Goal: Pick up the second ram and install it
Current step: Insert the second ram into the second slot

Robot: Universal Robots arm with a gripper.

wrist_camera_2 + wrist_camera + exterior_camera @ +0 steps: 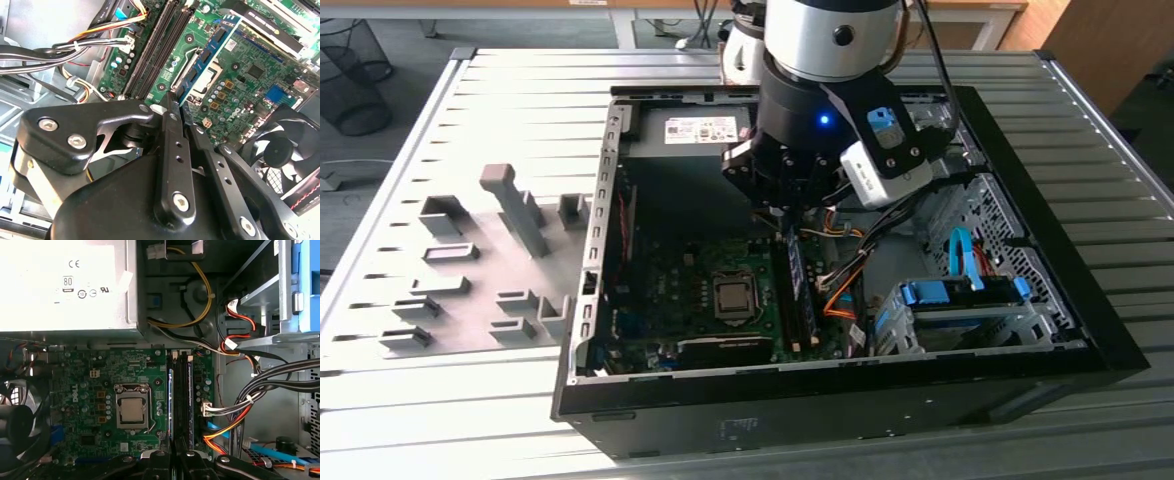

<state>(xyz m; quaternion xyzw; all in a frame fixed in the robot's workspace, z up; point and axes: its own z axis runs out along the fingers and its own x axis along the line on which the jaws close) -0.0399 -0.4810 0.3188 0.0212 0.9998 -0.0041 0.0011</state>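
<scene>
In both wrist views my gripper is shut on the second ram, a thin blue-green stick with black chips that reaches out past the fingertips. In the first wrist view the ram shows edge-on as a blue line just beside the long black memory slots. It hangs a little above the green motherboard, running parallel to the slots. In the exterior view the gripper is inside the open computer case, over the far end of the slots.
The processor socket lies beside the slots. Bundled cables run on their other side. A silver power supply fills the case's far end, next to a blue drive cage. Grey fixture blocks stand on the table at the exterior view's left.
</scene>
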